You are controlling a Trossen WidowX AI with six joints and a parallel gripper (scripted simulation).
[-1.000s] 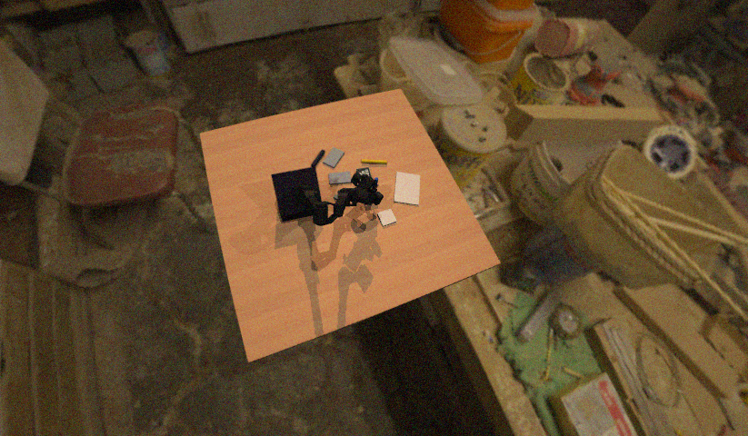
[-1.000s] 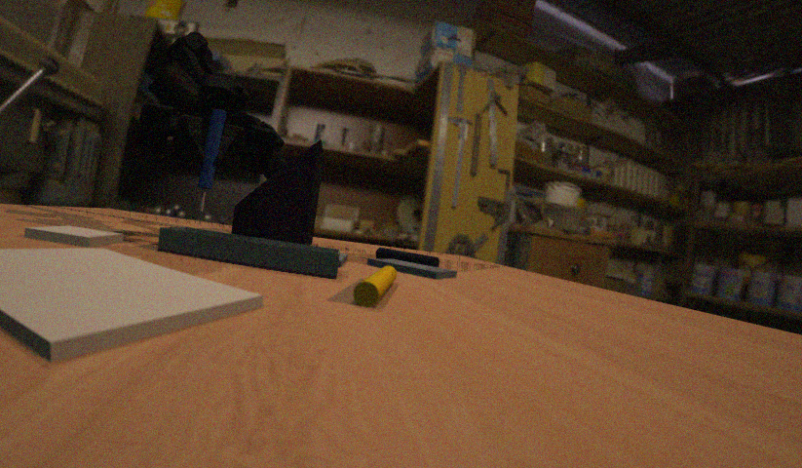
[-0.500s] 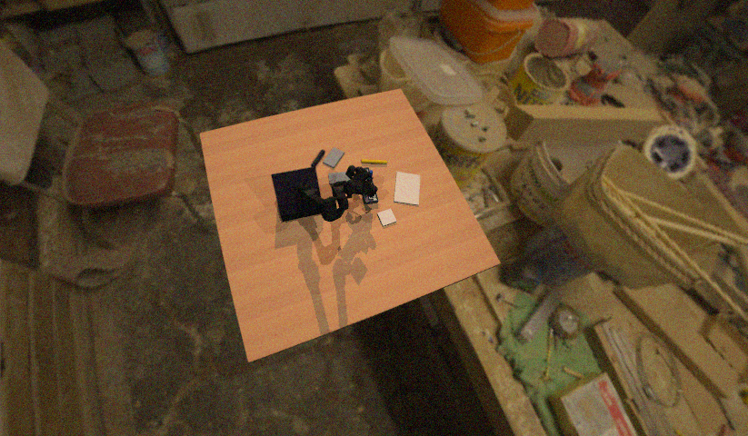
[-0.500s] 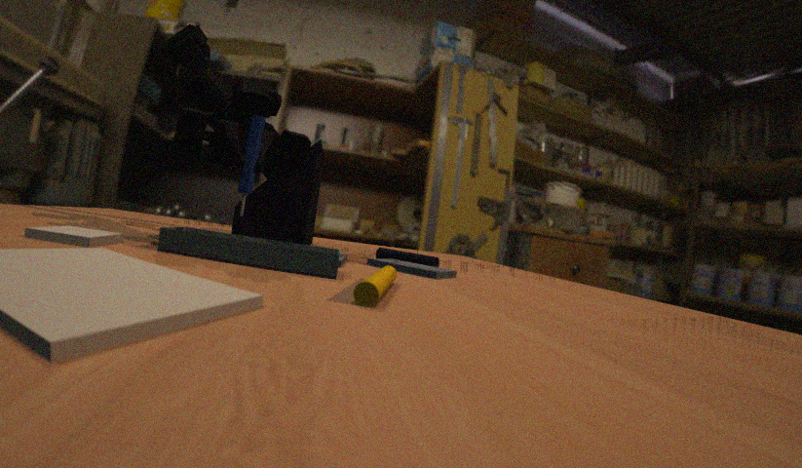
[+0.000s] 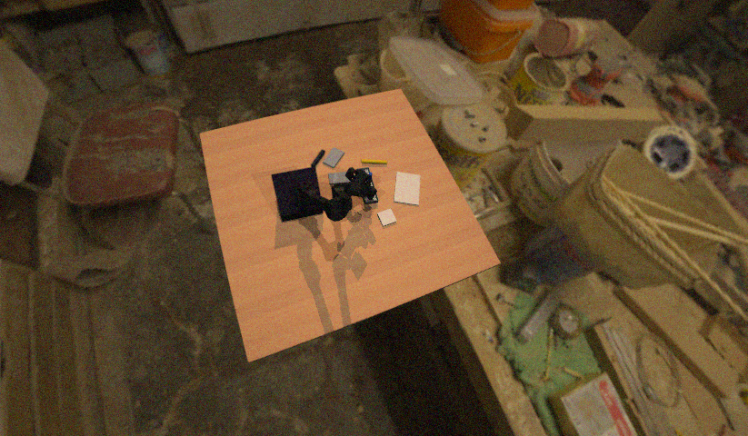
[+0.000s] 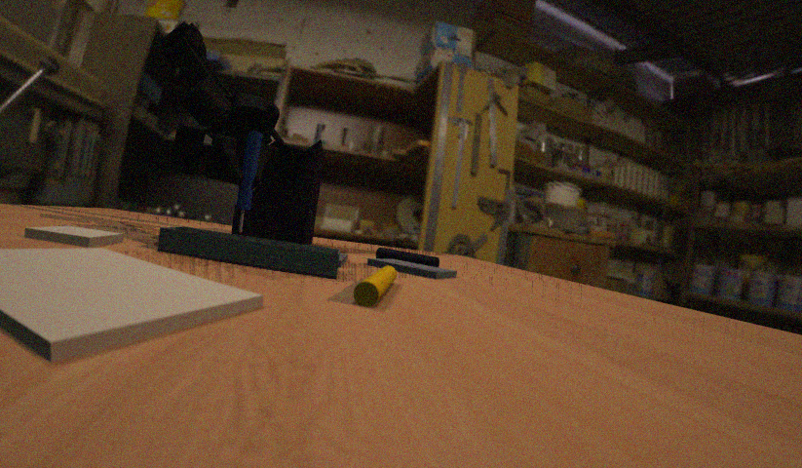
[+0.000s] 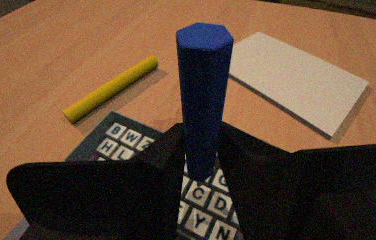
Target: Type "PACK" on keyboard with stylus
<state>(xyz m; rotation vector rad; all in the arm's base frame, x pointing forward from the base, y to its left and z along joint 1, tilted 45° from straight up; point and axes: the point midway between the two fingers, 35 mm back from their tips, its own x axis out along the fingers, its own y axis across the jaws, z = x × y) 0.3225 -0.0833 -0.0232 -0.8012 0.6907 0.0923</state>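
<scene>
My gripper (image 5: 368,186) (image 7: 199,129) is shut on the blue stylus (image 6: 251,168) (image 7: 205,90), which stands nearly upright between the fingers. The dark keyboard (image 6: 248,252) (image 7: 95,138) lies under the gripper, with pale lettered keys. In the wrist view the stylus's lower end is over the keys, just above a key that reads C or G, with D, Y and N keys near it. Its tip is hidden there. In the exterior view the thin tip reaches down to the keyboard's top behind its near edge; whether a key is pressed cannot be told. The fingers cover the keyboard's middle.
A yellow cylinder (image 5: 374,162) (image 6: 375,286) (image 7: 112,90) and a white pad (image 5: 407,188) (image 6: 120,290) (image 7: 295,85) lie beyond the keyboard. A small white square (image 5: 386,217) lies nearby. Two grey blocks, a black cylinder (image 5: 318,158) and a large black panel (image 5: 295,194) are at the other side.
</scene>
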